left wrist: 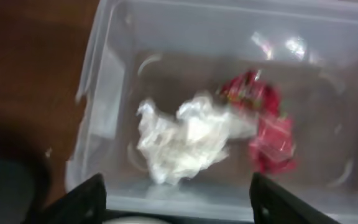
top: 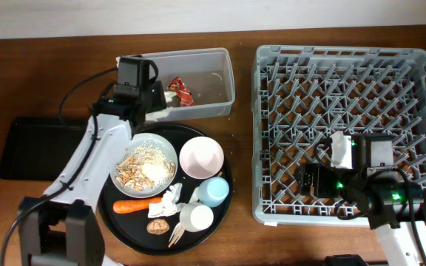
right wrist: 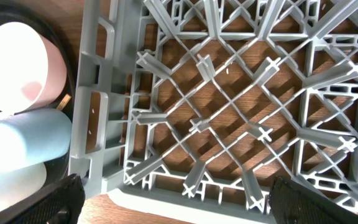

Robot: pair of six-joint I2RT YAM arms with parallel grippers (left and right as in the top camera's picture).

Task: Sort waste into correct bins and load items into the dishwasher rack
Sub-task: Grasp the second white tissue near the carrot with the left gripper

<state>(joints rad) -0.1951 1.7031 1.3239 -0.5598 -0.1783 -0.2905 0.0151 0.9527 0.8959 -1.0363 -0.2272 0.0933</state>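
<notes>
Clear plastic, the tub [top: 211, 77] sits just behind the round tray [top: 226, 171] and holds a crumpled napkin [left wrist: 185, 140] touching a red wrapper [left wrist: 263, 127]. The left gripper [left wrist: 178, 186] hangs over the tub's end, behind the round tray's left half. Its jaws are spread wide with nothing between them, and the napkin lies loose on the tub floor below. That piece looks sorted, so waste sorting reads as the step in hand.

On the round tray lie a second napkin [top: 170, 198], a carrot [top: 134, 207], a lump [top: 157, 227] and a plate [top: 165, 145] heaped with scraps [top: 143, 166]. The bowl [top: 201, 157], blue cup [top: 214, 191] and white cup [top: 197, 217] stand on its right half, not yet loaded. The black bin [top: 35, 144], left of the round tray, shows nothing in it. The rack [top: 342, 70], right of the round tray, holds no dishes. The right gripper [right wrist: 174, 183] hovers low over the rack corner nearest the round tray, jaws parted and empty.

The likely next move is for the left arm to rise clear of the tub wall, swing over the round tray and come down on the second napkin. It lies wedged between plate, blue cup and white cup, so it calls for a narrow pinch from above that nudges neither cup.
</notes>
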